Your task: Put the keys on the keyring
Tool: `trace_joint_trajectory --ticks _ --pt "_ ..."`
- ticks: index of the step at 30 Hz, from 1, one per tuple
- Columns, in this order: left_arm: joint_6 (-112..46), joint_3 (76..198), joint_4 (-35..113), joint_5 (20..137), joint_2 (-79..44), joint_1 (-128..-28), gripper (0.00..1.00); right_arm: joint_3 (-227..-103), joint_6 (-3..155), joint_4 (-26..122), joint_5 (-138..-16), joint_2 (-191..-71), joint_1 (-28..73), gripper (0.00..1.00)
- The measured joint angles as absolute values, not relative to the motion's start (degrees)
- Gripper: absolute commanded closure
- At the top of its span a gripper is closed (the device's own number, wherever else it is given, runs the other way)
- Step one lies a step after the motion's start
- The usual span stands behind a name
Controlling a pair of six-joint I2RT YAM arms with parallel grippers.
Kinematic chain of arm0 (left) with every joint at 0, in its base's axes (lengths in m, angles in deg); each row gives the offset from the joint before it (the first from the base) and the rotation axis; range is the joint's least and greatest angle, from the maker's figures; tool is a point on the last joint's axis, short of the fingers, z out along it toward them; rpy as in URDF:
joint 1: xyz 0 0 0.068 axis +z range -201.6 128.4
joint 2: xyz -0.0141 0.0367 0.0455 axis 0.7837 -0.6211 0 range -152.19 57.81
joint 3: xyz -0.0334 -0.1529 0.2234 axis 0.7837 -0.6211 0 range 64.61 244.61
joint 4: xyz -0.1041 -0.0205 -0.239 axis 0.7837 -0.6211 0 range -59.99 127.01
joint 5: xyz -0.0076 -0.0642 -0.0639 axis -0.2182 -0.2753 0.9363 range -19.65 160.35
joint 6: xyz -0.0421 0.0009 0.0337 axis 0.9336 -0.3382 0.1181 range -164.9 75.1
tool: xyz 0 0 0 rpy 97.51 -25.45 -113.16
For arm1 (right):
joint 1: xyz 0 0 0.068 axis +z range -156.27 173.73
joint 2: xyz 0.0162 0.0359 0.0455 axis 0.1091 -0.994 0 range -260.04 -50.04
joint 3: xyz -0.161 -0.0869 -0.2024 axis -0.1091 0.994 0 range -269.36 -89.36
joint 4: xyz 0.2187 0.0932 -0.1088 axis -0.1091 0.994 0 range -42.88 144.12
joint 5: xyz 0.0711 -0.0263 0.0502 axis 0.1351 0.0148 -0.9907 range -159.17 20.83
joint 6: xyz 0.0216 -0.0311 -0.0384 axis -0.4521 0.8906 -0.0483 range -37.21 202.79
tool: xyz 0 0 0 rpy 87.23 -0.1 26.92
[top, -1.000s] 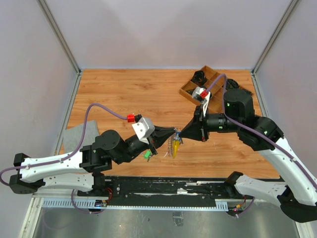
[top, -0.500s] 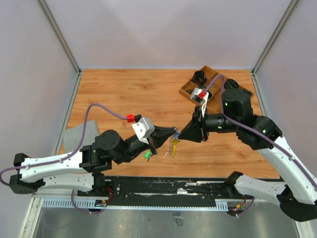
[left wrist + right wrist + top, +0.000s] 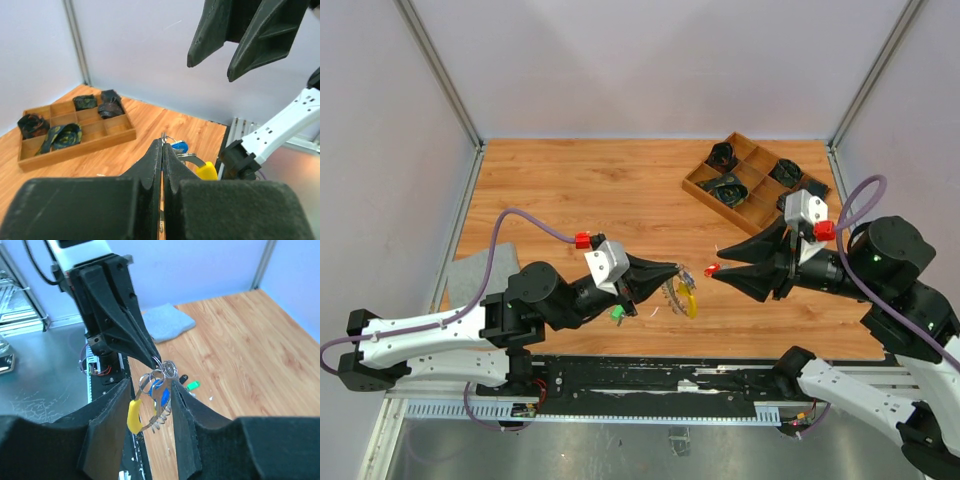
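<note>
Springy wire keyring (image 3: 680,296) hangs light in our clenched left gripper (image 3: 672,270); our released right gripper (image 3: 713,270), at three o'clock, should pinch its wire ring.

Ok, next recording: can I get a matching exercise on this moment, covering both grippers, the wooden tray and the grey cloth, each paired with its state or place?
Things:
1. left gripper
2. right gripper
3. wooden tray
4. grey cloth

States or places:
A. at the near left edge of the table
B. shut on the keyring
C. at the far right of the table
D. open, apart from the keyring

Pairs: 1-B, 2-D, 3-C, 4-A
</note>
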State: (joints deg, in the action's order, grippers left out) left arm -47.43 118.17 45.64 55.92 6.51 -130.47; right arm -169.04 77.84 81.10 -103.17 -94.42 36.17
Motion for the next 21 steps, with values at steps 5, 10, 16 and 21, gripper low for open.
trace_joint_trajectory --ticks 5,10,16,21 --pt "-46.97 118.28 47.47 62.04 6.57 -130.47 1.0 -165.06 80.79 74.78 -105.77 -92.08 36.17 0.63" --pt "-46.16 118.91 49.02 67.26 6.61 -130.47 0.99 -163.0 81.86 70.67 -110.41 -92.37 36.17 0.67" --pt "-45.96 119.55 50.18 70.19 6.61 -130.47 1.0 -162.98 81.95 67.75 -116.83 -92.65 36.17 0.68" --pt "-45.98 119.57 50.27 71.33 6.61 -130.47 1.0 -162.44 81.8 67.44 -119.32 -93.57 36.17 0.68"
